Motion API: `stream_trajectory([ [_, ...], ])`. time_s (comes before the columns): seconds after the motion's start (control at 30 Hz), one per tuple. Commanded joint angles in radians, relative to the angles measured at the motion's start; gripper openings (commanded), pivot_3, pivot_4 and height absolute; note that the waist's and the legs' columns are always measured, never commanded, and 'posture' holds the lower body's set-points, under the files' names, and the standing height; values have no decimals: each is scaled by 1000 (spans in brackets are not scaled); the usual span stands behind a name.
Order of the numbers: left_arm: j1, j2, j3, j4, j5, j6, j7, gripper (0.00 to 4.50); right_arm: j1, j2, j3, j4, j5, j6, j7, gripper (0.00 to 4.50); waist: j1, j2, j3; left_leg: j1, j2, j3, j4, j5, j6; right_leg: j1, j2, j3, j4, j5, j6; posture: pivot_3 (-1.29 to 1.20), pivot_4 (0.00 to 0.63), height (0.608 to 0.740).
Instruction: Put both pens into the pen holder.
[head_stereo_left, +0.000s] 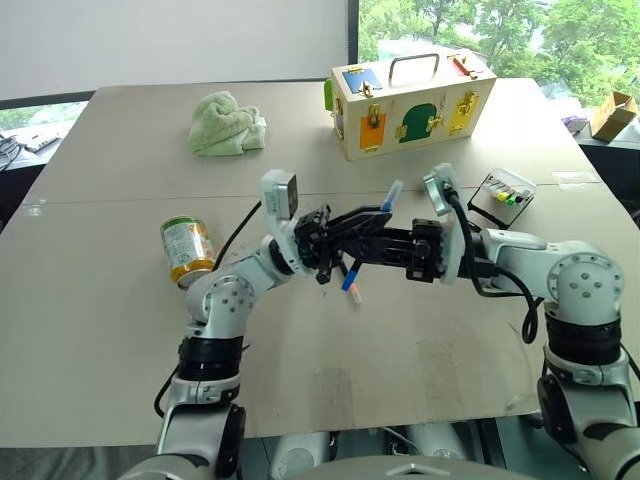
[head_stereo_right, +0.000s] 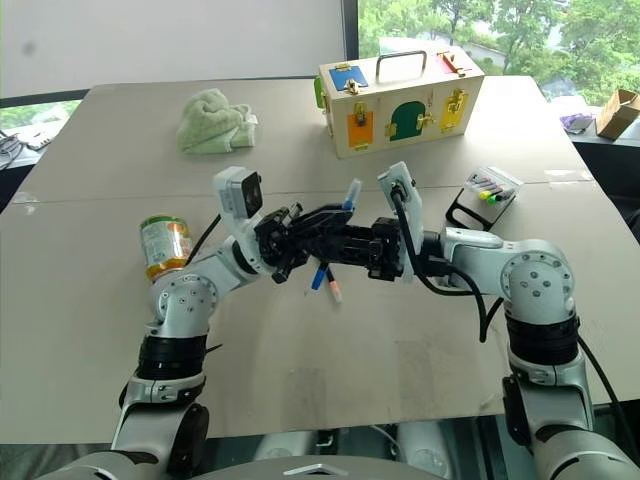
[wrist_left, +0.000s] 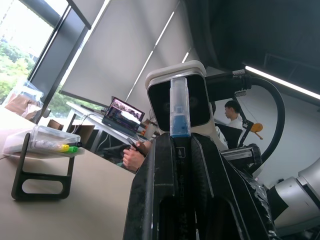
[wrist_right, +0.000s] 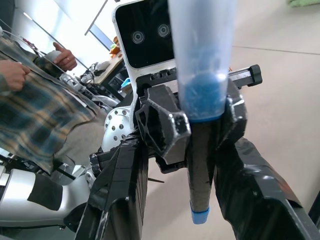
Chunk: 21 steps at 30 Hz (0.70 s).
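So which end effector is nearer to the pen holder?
Right. The right end effector is beside the pen holder; the left end effector lies farther away, beyond the right one.

Blue-ended pen (head_stereo_left: 389, 196): mid-barrel hidden where left gripper (head_stereo_left: 322, 250) and right gripper (head_stereo_left: 362, 234) overlap at frame centre; only the two ends show.
Orange-capped pen (head_stereo_left: 353, 288): upper part lost behind same fingers; neither gripper holds it.
Right gripper's fingers: shut on barrel or apart, cannot tell.
Pen holder (head_stereo_left: 501, 194): contents at right of frame too small to identify.
Cardboard box (head_stereo_left: 613, 113): cut by right edge.
Person's plaid sleeve (wrist_right: 30, 100): cut by left edge.
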Motion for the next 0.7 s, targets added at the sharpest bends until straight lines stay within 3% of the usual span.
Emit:
stream_trajectory([
  [0.03, 7, -4, 3, -10, -34, 37, 32, 952, 7, -22, 21, -55, -30, -10, -18, 1415, 0, 0, 0, 0, 0, 0, 0, 0, 0, 0, 0, 0, 0, 0, 0, 0, 150, 740],
  [0.07, 8, -4, 7, -11, -53, 51, 28, 1119, 8, -25, 26, -58, -35, -14, -14, 1417, 0, 0, 0, 0, 0, 0, 0, 0, 0, 0, 0, 0, 0, 0, 0, 0, 150, 740],
  [0.6, 25, -8, 7, -1, -27, 13, 34, 1118, -6, -44, 36, -54, -8, -65, 72, 1417, -9, 0, 0, -1, 0, 0, 9, -1, 2, 0, 0, 0, 7, 0, 0, 0, 150, 740],
  [0.7, 29, -9, 2, -3, -19, 7, 34, 1270, -4, -34, 30, -53, -10, -77, 58, 2895, -12, 0, 0, -1, 0, -1, 10, -2, 3, 1, 0, 0, 7, 0, 0, 0, 150, 740],
])
